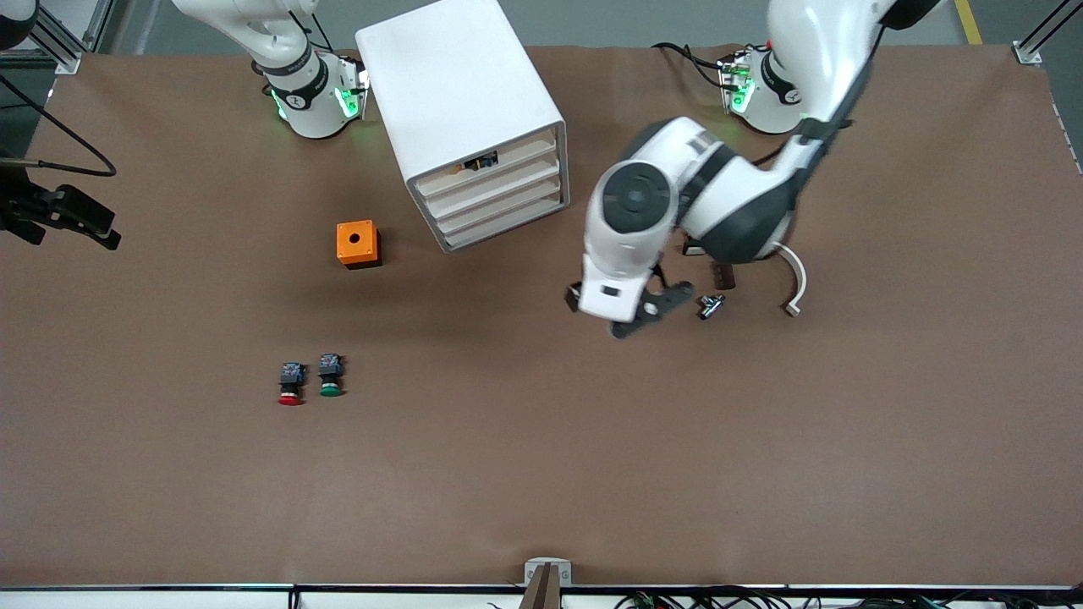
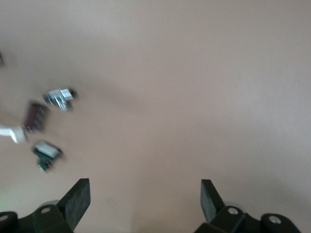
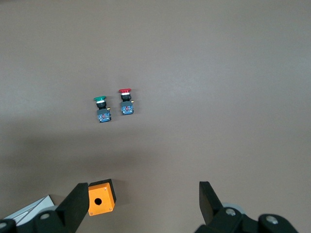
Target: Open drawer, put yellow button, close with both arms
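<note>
The white cabinet (image 1: 457, 76) stands between the arms' bases. Its uppermost drawer (image 1: 508, 158) sits about flush with the three below it. A small yellow, black and blue thing, the yellow button (image 1: 476, 163), shows just above the drawer's front. My left gripper (image 1: 651, 311) is open and empty over bare table, nearer the front camera than the cabinet; its wrist view shows it open (image 2: 146, 187). My right gripper (image 3: 143, 189) is open and empty, high over the table above the orange box; it shows at the left edge of the front view.
An orange box (image 1: 358, 244) with a round hole stands beside the cabinet. A red-capped button (image 1: 291, 383) and a green-capped button (image 1: 330, 375) lie nearer the front camera. Small parts lie by the left gripper: a metal piece (image 1: 711, 306), a dark block (image 1: 722, 275), a white curved strip (image 1: 795, 283).
</note>
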You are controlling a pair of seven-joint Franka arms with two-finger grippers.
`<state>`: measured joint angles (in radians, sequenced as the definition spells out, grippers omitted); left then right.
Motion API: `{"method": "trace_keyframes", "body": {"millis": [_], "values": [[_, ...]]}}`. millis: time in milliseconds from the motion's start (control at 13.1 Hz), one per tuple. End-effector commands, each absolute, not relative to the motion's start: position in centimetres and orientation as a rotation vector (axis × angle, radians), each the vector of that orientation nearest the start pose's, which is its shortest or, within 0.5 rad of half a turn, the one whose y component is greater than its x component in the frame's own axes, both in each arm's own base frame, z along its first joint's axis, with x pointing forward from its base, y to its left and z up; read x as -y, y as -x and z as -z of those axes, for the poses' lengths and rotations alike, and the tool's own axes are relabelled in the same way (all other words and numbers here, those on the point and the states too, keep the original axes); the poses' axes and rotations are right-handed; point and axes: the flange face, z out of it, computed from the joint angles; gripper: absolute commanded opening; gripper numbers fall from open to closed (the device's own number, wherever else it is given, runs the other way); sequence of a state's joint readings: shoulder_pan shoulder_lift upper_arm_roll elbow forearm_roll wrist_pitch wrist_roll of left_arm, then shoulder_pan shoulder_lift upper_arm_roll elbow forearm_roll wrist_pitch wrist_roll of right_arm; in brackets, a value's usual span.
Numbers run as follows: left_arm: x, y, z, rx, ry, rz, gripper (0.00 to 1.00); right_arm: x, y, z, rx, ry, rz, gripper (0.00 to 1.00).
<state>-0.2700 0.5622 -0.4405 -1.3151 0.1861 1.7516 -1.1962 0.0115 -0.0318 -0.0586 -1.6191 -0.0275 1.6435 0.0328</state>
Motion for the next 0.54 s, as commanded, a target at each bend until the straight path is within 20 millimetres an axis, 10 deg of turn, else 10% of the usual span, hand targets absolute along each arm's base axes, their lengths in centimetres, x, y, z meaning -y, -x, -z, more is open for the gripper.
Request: {"method": "trace_keyframes", "body": {"millis": [0, 459], "values": [[31.3, -60.4, -48.1, 0.697, 3.015, -0.045, 1.0, 3.2, -54.9, -62.9, -0.137, 3.175, 0.08, 1.0], [14.4, -62.4, -57.3, 0.435, 3.038, 0.033, 1.0, 3.5, -54.9, -63.0, -0.142, 3.175, 0.085, 1.0]]}}
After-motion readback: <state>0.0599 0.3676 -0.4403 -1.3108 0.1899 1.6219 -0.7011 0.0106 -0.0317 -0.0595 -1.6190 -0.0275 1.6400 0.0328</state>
